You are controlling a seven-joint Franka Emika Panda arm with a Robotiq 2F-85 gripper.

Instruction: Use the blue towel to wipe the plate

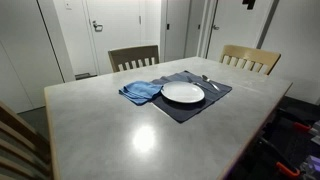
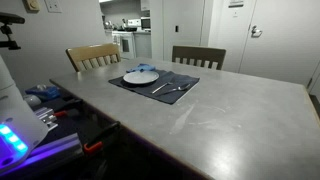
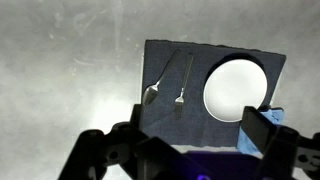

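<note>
A white plate (image 1: 183,92) sits on a dark placemat (image 1: 190,110) on the grey table. A crumpled blue towel (image 1: 140,92) lies beside the plate, partly on the mat. Both exterior views show them; the plate (image 2: 140,76) has the towel (image 2: 148,68) just behind it. In the wrist view the plate (image 3: 235,88) is right of centre and a corner of the towel (image 3: 276,112) peeks out beside the right finger. My gripper (image 3: 196,135) is open and empty, well above the placemat (image 3: 190,115). It just shows at the top edge of the first exterior view, but not in the second.
A spoon (image 3: 152,92) and a fork (image 3: 181,95) lie on the mat beside the plate. Two wooden chairs (image 1: 133,57) (image 1: 250,58) stand at the table's far side. Robot base gear and cables (image 2: 20,130) sit at one table edge.
</note>
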